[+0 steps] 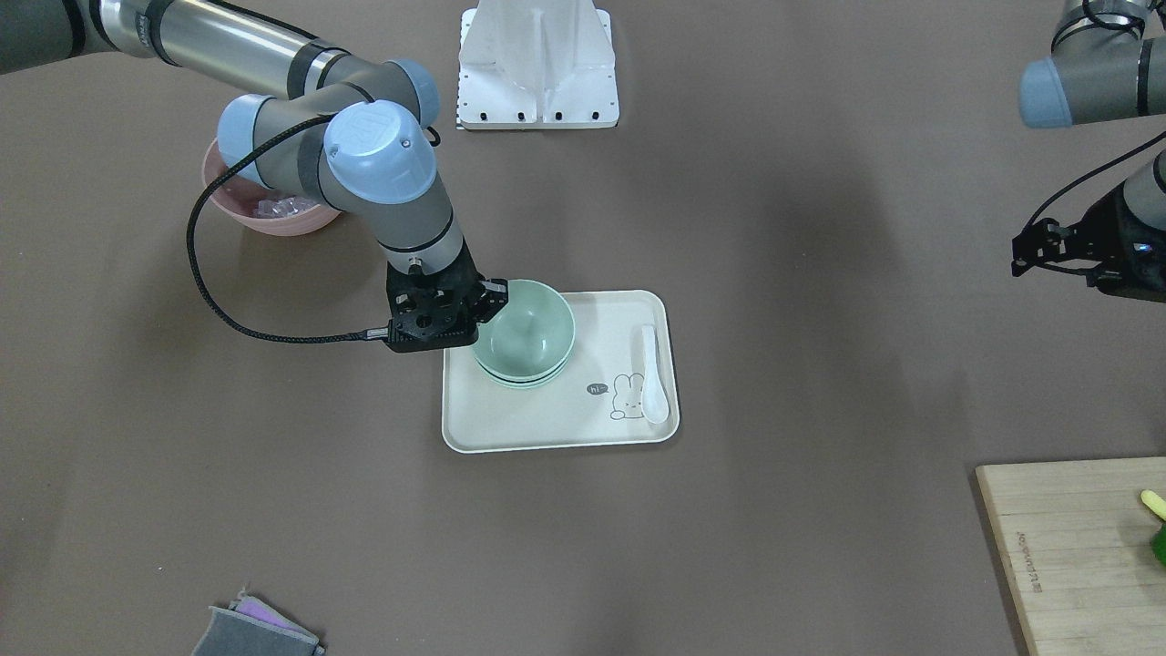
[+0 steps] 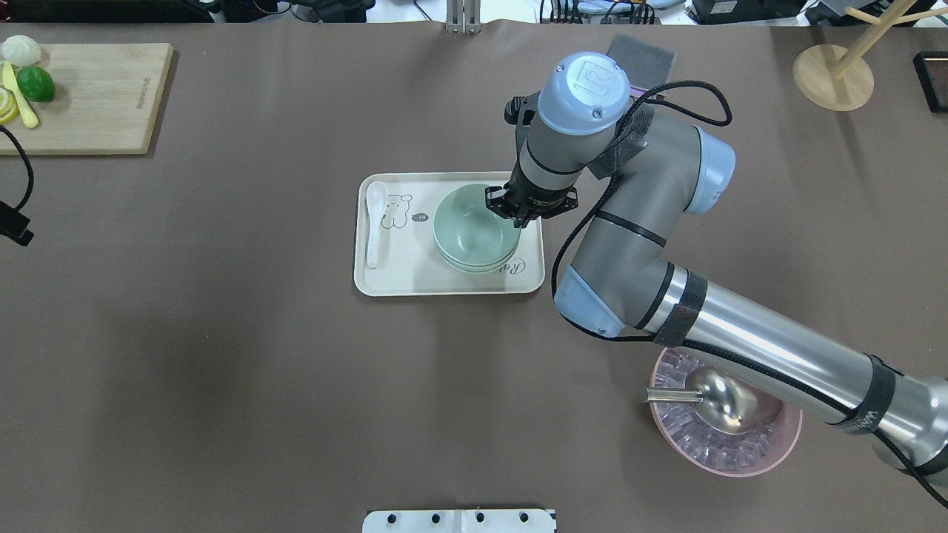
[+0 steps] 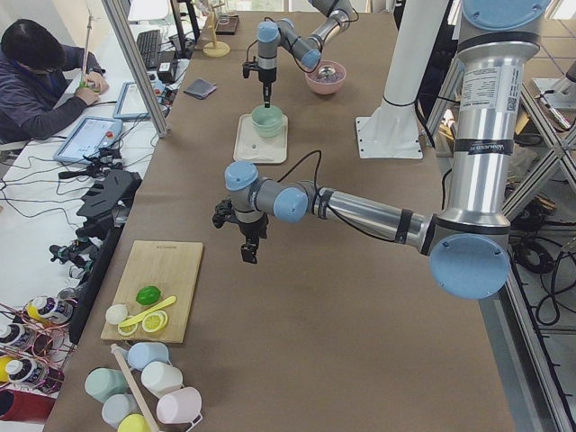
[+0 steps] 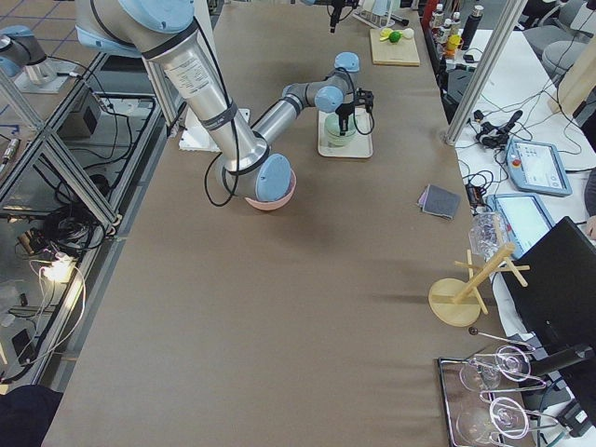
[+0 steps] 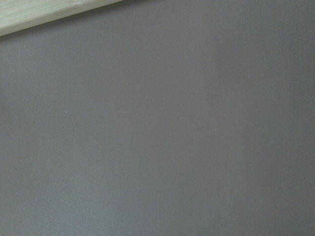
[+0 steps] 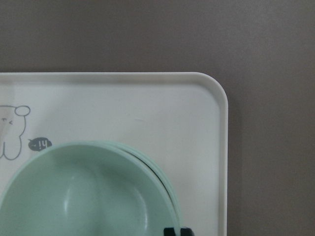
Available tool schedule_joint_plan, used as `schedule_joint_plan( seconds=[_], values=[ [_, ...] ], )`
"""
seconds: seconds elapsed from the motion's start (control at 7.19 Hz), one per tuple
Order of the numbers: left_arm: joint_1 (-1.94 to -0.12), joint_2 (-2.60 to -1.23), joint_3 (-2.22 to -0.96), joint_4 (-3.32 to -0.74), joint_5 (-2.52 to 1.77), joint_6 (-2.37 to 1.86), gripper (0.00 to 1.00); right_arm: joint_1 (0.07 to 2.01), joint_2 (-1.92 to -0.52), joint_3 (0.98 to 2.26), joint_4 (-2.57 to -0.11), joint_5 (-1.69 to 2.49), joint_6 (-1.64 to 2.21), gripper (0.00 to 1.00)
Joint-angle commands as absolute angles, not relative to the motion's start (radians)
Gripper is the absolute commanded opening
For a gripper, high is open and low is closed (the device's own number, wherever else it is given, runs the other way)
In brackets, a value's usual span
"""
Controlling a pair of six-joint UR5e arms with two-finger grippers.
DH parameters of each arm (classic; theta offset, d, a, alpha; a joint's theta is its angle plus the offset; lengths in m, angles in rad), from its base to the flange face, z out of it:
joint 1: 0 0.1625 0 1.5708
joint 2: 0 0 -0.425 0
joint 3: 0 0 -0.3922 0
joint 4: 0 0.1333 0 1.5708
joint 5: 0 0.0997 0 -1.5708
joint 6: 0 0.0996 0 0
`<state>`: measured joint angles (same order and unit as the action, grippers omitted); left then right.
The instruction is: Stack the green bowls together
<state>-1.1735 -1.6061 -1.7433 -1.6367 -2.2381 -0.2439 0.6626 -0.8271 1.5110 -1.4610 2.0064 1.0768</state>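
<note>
The green bowls [image 1: 524,333] sit nested in one stack on the cream tray [image 1: 547,419]; the top bowl sits slightly off-centre on the lower ones. They also show in the overhead view [image 2: 474,233] and the right wrist view [image 6: 88,196]. My right gripper [image 1: 492,296] points down at the stack's rim, its fingertips [image 6: 170,231] close together on the top bowl's edge. My left gripper [image 1: 1025,255] hovers over bare table far from the tray. It is wide open.
A white spoon [image 1: 653,374] lies on the tray beside a rabbit drawing. A pink bowl [image 2: 740,451] of ice with a metal scoop sits under my right arm. There is a wooden board [image 2: 96,96] with fruit, a grey cloth [image 1: 255,629] and a white base plate [image 1: 537,64].
</note>
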Motion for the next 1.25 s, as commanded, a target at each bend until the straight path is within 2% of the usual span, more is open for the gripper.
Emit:
schedule_joint_plan(
  seconds=[0.0, 0.42, 0.56, 0.7, 0.84, 1.11],
  values=[
    [-1.173, -1.606, -1.743, -1.637, -2.238, -0.244, 0.99, 0.66, -0.828, 1.511, -1.46, 2.006, 1.077, 0.0],
    [-1.173, -1.606, -1.743, -1.637, -2.238, -0.244, 0.99, 0.653, -0.83, 1.511, -1.46, 2.006, 1.077, 0.0],
    [-1.173, -1.606, -1.741, -1.635, -2.238, -0.244, 0.99, 0.655, -0.83, 1.511, -1.459, 2.006, 1.077, 0.06],
    [-1.173, -1.606, -1.741, -1.637, -2.238, -0.244, 0.99, 0.653, -0.831, 1.511, -1.459, 2.005, 1.069, 0.5],
    [-1.172, -1.606, -1.74, -1.637, -2.238, -0.244, 0.99, 0.652, -0.828, 1.512, -1.459, 2.002, 1.074, 0.99],
    [-1.172, -1.606, -1.735, -1.637, -2.238, -0.244, 0.99, 0.666, -0.83, 1.52, -1.459, 2.009, 1.052, 1.0]
  ],
)
